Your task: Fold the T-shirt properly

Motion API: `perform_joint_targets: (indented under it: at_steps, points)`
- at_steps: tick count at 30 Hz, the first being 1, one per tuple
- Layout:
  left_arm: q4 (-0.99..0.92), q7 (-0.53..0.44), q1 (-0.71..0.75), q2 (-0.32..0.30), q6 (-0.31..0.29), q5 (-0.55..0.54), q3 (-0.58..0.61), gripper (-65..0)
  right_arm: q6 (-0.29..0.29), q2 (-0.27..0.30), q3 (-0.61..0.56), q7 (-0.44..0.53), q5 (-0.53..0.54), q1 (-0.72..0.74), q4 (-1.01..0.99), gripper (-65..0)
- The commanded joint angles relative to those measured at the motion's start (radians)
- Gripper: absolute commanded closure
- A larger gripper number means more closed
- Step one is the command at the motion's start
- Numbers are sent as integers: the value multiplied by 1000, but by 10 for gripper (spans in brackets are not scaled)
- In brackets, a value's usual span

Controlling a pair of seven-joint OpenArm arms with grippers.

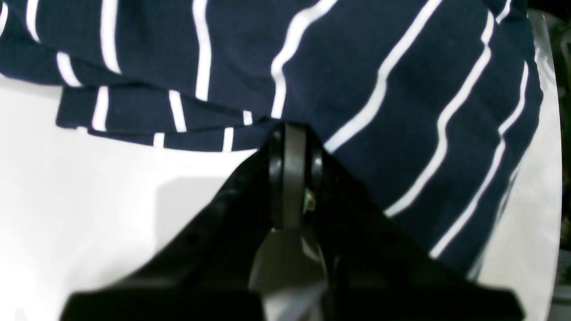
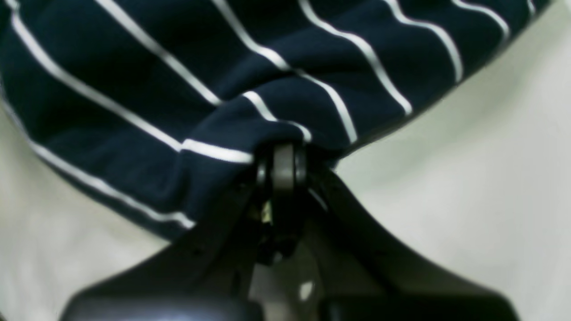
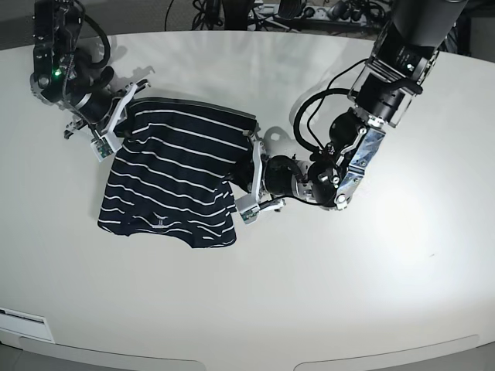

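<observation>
Base view shows the T-shirt (image 3: 174, 174), dark navy with thin white stripes, lying partly folded on the left half of the white table (image 3: 371, 278). At the shirt's far left corner the right gripper (image 3: 120, 116) is pinched closed on the cloth; its wrist view shows fabric bunched into the closed tips. At the shirt's right edge the left gripper (image 3: 249, 166) is likewise clamped on the fabric, with layered hems lying beside it.

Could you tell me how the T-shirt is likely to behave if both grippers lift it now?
Probably floppy: the T-shirt bunches where the right gripper pinches it. Its middle would likely sag between that and the left gripper. It seems light.
</observation>
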Motion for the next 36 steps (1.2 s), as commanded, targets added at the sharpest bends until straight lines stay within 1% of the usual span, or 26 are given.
perform_joint_targets:
  at_steps: [1,3,4,7,9,11,14,16,17,20,22,23,27,30,36]
  points:
    - [5,126,-12,-13,17,51,0,0,-10,13,18,39,-11,21,20,0]
    - [19,214,-12,-18,17,-12,0,0,-29,14,43,35,-19,41,20,0]
    - [26,251,-12,-22,17,-52,0,0,-29,14,59,31,-16,50,20,0]
    - [48,328,-13,-34,17,-159,-2,0,-29,14,114,5,8,77,21,0]
    - [70,370,-13,-37,17,-185,-17,0,-25,14,155,-40,74,92,30,0]
    - [100,396,-12,-45,17,-187,-46,0,-5,14,197,-70,151,96,56,0]
    - [169,405,-12,-80,17,-185,-120,0,14,14,261,-90,253,89,126,0]
    - [233,423,-9,-110,17,-235,-190,0,39,14,314,-91,335,69,177,0]
    - [269,436,-4,-127,17,-298,-230,0,58,14,343,-93,390,53,198,0]
    - [381,489,25,-187,17,-577,-359,0,138,10,432,-95,601,-2,238,0]
    - [420,543,61,-225,17,-749,-447,0,206,-3,490,-108,740,-32,251,0]
    - [436,575,92,-232,17,-749,-499,0,228,-5,514,-133,804,-45,255,0]
    - [552,591,275,-233,17,-749,-695,0,228,-6,601,-277,1047,-126,259,0]
    - [690,591,439,-235,17,-749,-802,0,228,-6,655,-369,1054,-181,260,0]
    - [999,589,772,-233,17,-749,-967,0,228,-17,758,-407,1054,-295,276,0]
